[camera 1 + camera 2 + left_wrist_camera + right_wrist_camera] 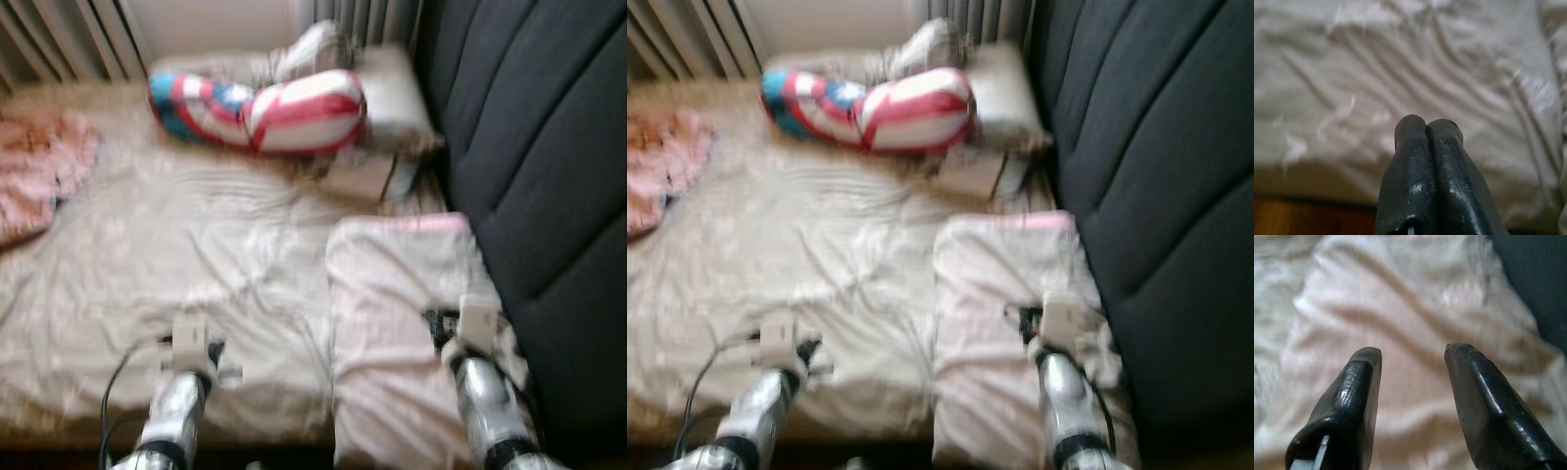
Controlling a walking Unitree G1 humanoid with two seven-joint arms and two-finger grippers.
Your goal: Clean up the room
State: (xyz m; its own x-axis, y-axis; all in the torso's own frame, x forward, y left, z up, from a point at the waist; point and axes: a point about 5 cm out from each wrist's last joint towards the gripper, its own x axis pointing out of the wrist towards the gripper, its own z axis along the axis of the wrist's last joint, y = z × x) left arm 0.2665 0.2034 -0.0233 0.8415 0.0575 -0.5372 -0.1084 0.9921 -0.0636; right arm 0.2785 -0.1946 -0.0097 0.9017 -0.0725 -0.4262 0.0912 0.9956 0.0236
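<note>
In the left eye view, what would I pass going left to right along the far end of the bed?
Pink cloth → red, white and blue striped cushion → beige pillow → dark padded headboard.

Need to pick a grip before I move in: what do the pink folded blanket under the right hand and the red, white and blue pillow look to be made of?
Pink folded blanket: looks like soft woven or fleecy cloth, matte, with gentle creases; the blur leaves the weave open. Red, white and blue pillow: a stuffed fabric cover, plump and rounded, slightly smooth sheen, possibly a synthetic print. The right hand hovers open over the blanket.
</note>
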